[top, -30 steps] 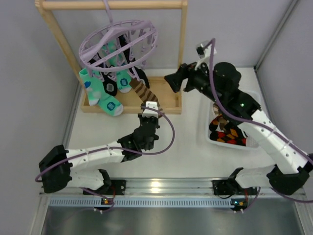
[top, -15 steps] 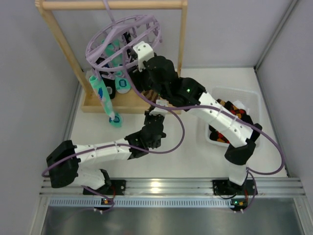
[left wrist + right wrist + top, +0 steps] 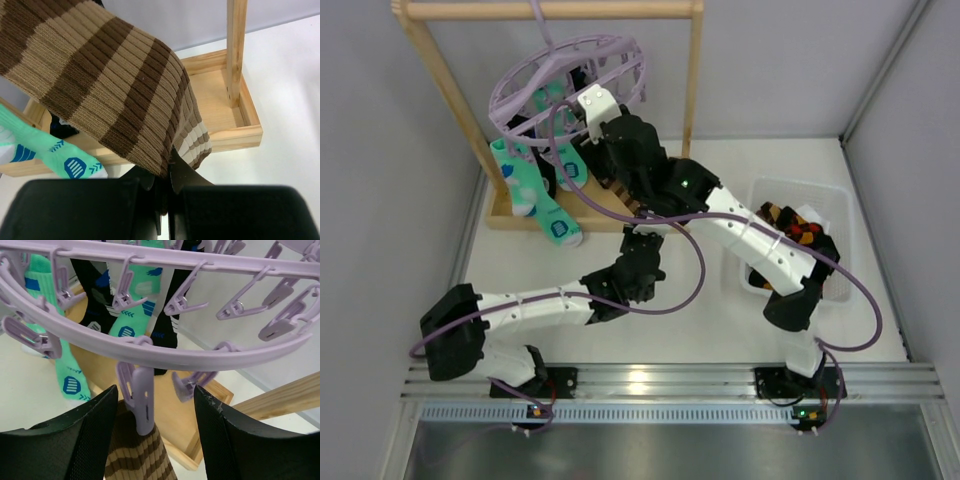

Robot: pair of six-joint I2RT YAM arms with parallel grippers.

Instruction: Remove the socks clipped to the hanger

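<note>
The lilac hanger (image 3: pixel 570 75) hangs tilted from the wooden rack, with teal socks (image 3: pixel 525 185) and black socks clipped under it. My left gripper (image 3: pixel 642 235) is shut on the lower end of the brown striped sock (image 3: pixel 110 90), which pinches between its fingers (image 3: pixel 167 172). The sock's top is held in a lilac clip peg (image 3: pixel 142 400) on the outer ring (image 3: pixel 150 347). My right gripper (image 3: pixel 155 390) is open, one finger on each side of that peg, and sits under the ring in the top view (image 3: pixel 595 140). The brown sock (image 3: pixel 135 460) hangs below the peg.
The wooden rack's post (image 3: pixel 440 90) and base tray (image 3: pixel 225 115) stand behind the socks. A white bin (image 3: pixel 830 200) at the right holds black and orange argyle socks (image 3: pixel 790 225). My right arm stretches across the table from the bin side to the hanger.
My right arm swung from the right side over to the hanger, its open fingers now around a peg. The hanger tilted and the teal socks swayed. My left gripper kept the brown sock.
</note>
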